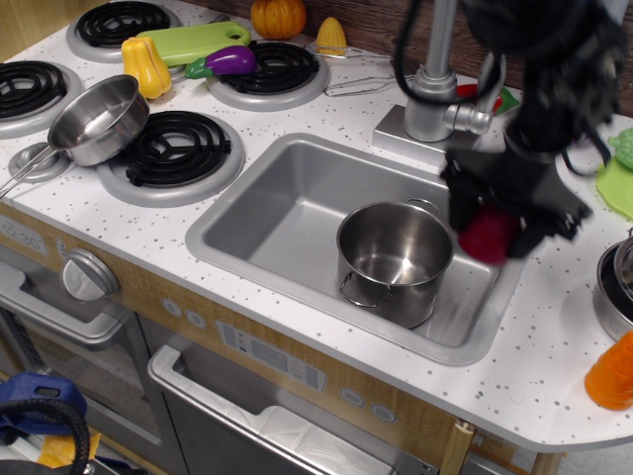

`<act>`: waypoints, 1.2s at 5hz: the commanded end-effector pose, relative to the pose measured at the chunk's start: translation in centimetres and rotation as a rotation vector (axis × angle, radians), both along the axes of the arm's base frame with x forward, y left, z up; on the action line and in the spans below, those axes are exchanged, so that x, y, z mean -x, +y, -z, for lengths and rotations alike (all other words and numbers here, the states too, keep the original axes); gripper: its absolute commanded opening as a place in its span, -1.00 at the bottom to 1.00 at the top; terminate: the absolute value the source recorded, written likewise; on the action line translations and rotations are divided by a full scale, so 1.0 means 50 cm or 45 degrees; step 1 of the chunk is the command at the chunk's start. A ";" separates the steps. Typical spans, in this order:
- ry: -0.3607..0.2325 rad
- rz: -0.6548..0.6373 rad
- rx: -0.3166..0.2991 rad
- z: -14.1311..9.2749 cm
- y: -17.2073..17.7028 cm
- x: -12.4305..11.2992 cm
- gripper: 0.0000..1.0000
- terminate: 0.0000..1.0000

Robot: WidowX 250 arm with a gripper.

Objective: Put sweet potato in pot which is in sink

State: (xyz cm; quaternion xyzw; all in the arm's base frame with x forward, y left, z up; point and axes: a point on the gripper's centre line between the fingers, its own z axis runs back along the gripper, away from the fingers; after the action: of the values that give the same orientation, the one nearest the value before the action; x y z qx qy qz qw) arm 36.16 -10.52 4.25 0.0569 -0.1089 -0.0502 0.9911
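Observation:
The shiny steel pot (394, 259) stands upright in the right part of the grey sink (287, 213); it looks empty. My black gripper (495, 233) is shut on the dark red sweet potato (487, 236) and holds it in the air just right of the pot's rim, over the sink's right end. The fingers cover the potato's sides.
The faucet (435, 94) stands behind the sink. A steel saucepan (97, 121) sits on the left burners. A yellow squash (145, 65), purple eggplant (230, 60), green board (193, 42) and pumpkin (278, 16) lie at the back. An orange item (613, 374) stands at the right edge.

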 end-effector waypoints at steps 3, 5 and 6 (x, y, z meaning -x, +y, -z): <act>-0.115 0.148 0.011 -0.074 0.135 -0.003 1.00 -1.00; -0.135 0.126 0.038 -0.063 0.141 -0.006 1.00 -1.00; -0.135 0.126 0.038 -0.063 0.141 -0.006 1.00 -1.00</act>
State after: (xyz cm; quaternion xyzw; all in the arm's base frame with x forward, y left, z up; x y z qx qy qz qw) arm 35.92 -3.86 4.97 0.0389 -0.1298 -0.1005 0.9857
